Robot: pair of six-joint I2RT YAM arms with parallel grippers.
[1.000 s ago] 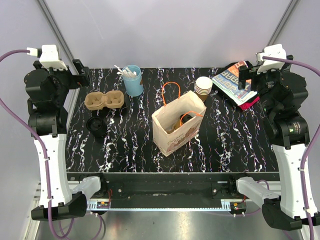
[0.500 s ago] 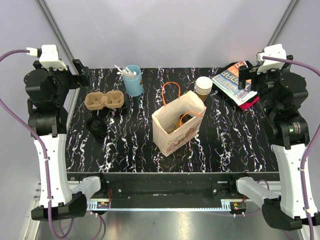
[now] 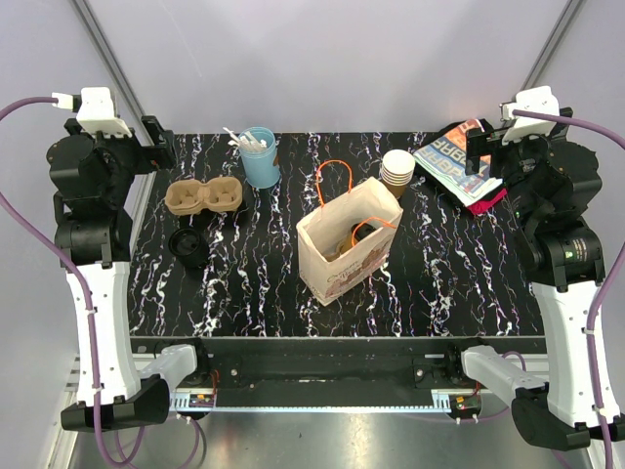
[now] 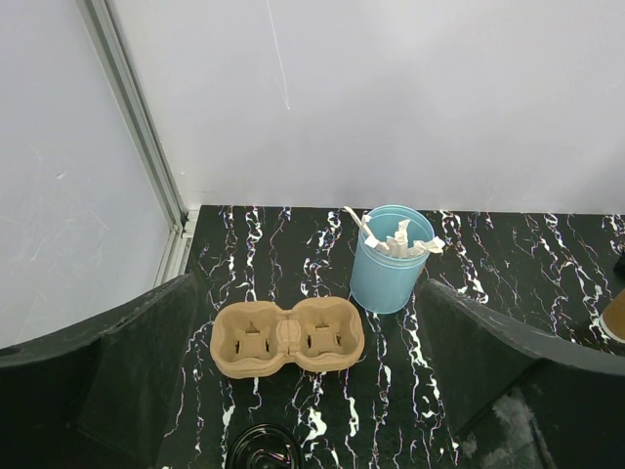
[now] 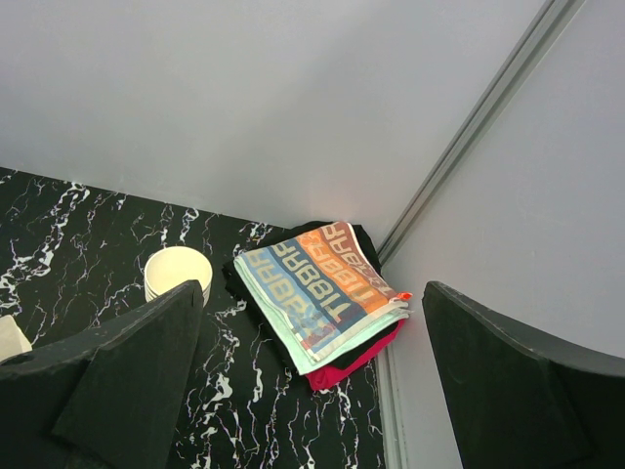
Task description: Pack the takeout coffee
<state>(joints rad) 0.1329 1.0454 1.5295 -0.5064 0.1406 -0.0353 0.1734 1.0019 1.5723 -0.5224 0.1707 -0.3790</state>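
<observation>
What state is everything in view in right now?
Paper bag: upright, open, contents unclear.
Cup carrier: both slots empty.
Stack of cups: upright, nested.
Blue cup: upright, holding white utensils.
Black lid: lying loose, on no cup.
Left claw: open, empty.
Right claw: open, empty.

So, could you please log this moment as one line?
left claw: open, empty | right claw: open, empty | paper bag: upright, mid-table, something dark inside, unidentifiable | takeout coffee: not clearly visible
</observation>
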